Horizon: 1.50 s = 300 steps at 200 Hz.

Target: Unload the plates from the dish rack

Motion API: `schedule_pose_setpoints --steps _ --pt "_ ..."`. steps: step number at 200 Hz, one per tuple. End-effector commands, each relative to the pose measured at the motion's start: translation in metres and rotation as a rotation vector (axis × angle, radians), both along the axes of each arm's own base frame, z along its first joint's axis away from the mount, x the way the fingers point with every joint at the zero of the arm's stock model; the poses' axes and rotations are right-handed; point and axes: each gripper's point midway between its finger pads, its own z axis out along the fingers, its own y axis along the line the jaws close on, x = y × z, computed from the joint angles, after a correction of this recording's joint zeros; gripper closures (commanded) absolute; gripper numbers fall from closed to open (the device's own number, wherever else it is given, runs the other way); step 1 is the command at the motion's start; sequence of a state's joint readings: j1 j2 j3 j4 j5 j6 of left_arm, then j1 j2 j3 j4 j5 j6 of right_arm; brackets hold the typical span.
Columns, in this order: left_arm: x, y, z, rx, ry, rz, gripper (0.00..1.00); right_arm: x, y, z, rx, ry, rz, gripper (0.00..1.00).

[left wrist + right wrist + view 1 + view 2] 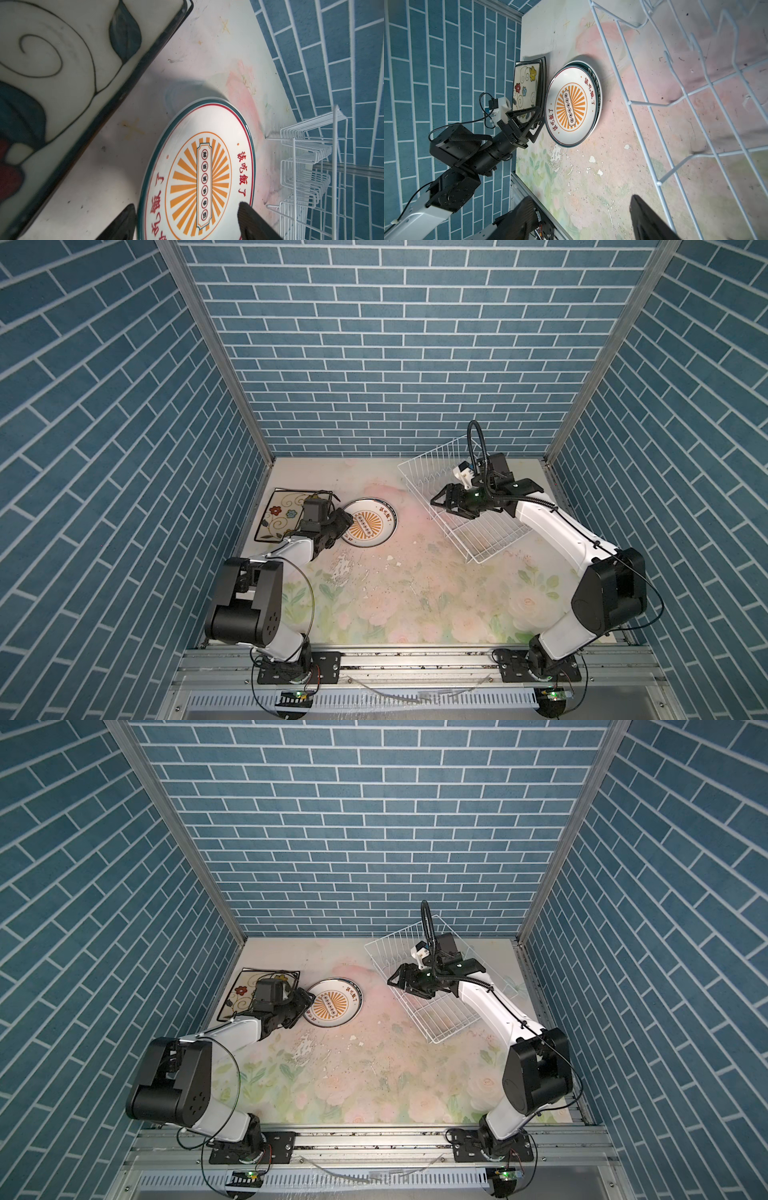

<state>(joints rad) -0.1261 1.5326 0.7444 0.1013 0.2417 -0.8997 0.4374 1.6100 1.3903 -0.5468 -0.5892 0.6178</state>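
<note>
A round white plate (pixel 372 524) (pixel 334 1002) with an orange sunburst centre lies flat at the left, on top of another round one (pixel 599 91). My left gripper (pixel 343 519) (pixel 305 999) (pixel 187 209) is open at its near rim, with one finger over the plate's face (pixel 199 176) and one outside the rim. A square flowered plate (pixel 278 514) (pixel 241 994) (pixel 52 72) (pixel 525 89) tops a small stack beside it. The white wire dish rack (pixel 503 548) (pixel 457 1029) (pixel 629 102) stands at the back right and shows no plates. My right gripper (pixel 436 502) (pixel 392 979) (pixel 581 199) hangs open over the rack's left edge, holding nothing.
Blue brick-patterned walls (pixel 374 364) close in the back and both sides. The floral tabletop (pixel 415 593) has chipped, flaking patches near the middle. The rack (pixel 335 145) sits close to the back right corner, and the square plates lie against the left wall.
</note>
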Motion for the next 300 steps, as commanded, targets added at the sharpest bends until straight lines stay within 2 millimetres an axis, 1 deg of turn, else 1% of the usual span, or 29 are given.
schedule_pose_setpoints --steps 1,16,45,63,73,90,114,129,137,149,156,173,181,188,203,223,241,250,255,257,260,274,282,289,300 --pt "0.002 -0.002 -0.003 0.04 0.025 -0.019 0.2 -0.004 -0.003 -0.006 -0.018 -0.014 0.027 0.25" --pt "0.001 -0.002 -0.005 0.046 0.038 -0.016 0.19 -0.004 -0.003 -0.006 -0.02 -0.015 0.028 0.25" --pt "0.003 -0.004 -0.001 0.077 0.032 -0.018 0.15 -0.004 -0.005 -0.005 -0.024 -0.023 0.023 0.26" --pt "0.003 -0.004 0.0 0.083 0.038 -0.024 0.1 -0.005 -0.007 -0.004 -0.028 -0.032 0.02 0.26" --pt "0.003 -0.004 0.002 0.086 0.034 -0.022 0.08 -0.005 -0.007 -0.003 -0.028 -0.039 0.018 0.25" --pt "0.002 -0.001 0.007 0.101 0.022 -0.017 0.07 -0.004 -0.01 -0.001 -0.028 -0.055 0.011 0.25" --pt "0.001 -0.001 0.026 0.14 -0.037 -0.044 0.06 -0.006 -0.007 0.014 0.034 -0.139 0.02 0.24" --pt "0.0 -0.003 0.04 0.159 -0.082 -0.083 0.05 -0.004 -0.012 0.021 0.049 -0.209 -0.017 0.23" --pt "0.0 -0.003 0.047 0.172 -0.101 -0.093 0.0 -0.003 -0.015 0.026 0.056 -0.253 -0.032 0.23" --pt "-0.002 -0.002 0.057 0.193 -0.127 -0.102 0.0 -0.003 -0.02 0.03 0.053 -0.307 -0.057 0.22" --pt "-0.004 0.001 0.061 0.208 -0.138 -0.102 0.0 -0.002 -0.025 0.032 0.042 -0.337 -0.079 0.21" --pt "-0.007 0.006 0.076 0.245 -0.184 -0.097 0.0 0.001 -0.041 0.027 -0.027 -0.391 -0.137 0.18" --pt "-0.009 0.01 0.081 0.266 -0.205 -0.089 0.0 0.003 -0.051 0.024 -0.077 -0.411 -0.172 0.08" --pt "-0.01 0.011 0.088 0.279 -0.233 -0.087 0.0 0.005 -0.06 0.02 -0.123 -0.427 -0.201 0.04" --pt "-0.011 0.011 0.105 0.306 -0.314 -0.11 0.0 0.008 -0.081 0.013 -0.201 -0.451 -0.279 0.02" --pt "-0.015 0.011 0.128 0.343 -0.41 -0.136 0.0 0.011 -0.102 0.007 -0.256 -0.52 -0.336 0.01" --pt "-0.021 0.018 0.143 0.396 -0.47 -0.123 0.0 0.012 -0.126 0.001 -0.351 -0.602 -0.397 0.01" --pt "-0.024 0.022 0.146 0.422 -0.495 -0.106 0.0 0.012 -0.138 0.002 -0.399 -0.646 -0.428 0.01" --pt "-0.025 0.025 0.154 0.434 -0.522 -0.093 0.0 0.012 -0.146 0.005 -0.419 -0.671 -0.461 0.01" --pt "-0.027 0.027 0.148 0.44 -0.513 -0.091 0.0 0.012 -0.149 0.006 -0.426 -0.68 -0.476 0.01" --pt "-0.029 0.028 0.146 0.447 -0.517 -0.086 0.0 0.011 -0.154 0.007 -0.433 -0.693 -0.498 0.01" --pt "-0.036 0.032 0.147 0.453 -0.569 -0.06 0.0 0.007 -0.171 0.016 -0.452 -0.774 -0.576 0.01" --pt "-0.04 0.034 0.147 0.454 -0.601 -0.046 0.0 0.003 -0.182 0.017 -0.48 -0.809 -0.613 0.01" --pt "-0.044 0.037 0.147 0.459 -0.626 -0.026 0.0 0.001 -0.19 0.017 -0.514 -0.836 -0.632 0.01" --pt "-0.051 0.044 0.146 0.479 -0.648 0.005 0.0 -0.004 -0.2 0.01 -0.587 -0.866 -0.634 0.01"
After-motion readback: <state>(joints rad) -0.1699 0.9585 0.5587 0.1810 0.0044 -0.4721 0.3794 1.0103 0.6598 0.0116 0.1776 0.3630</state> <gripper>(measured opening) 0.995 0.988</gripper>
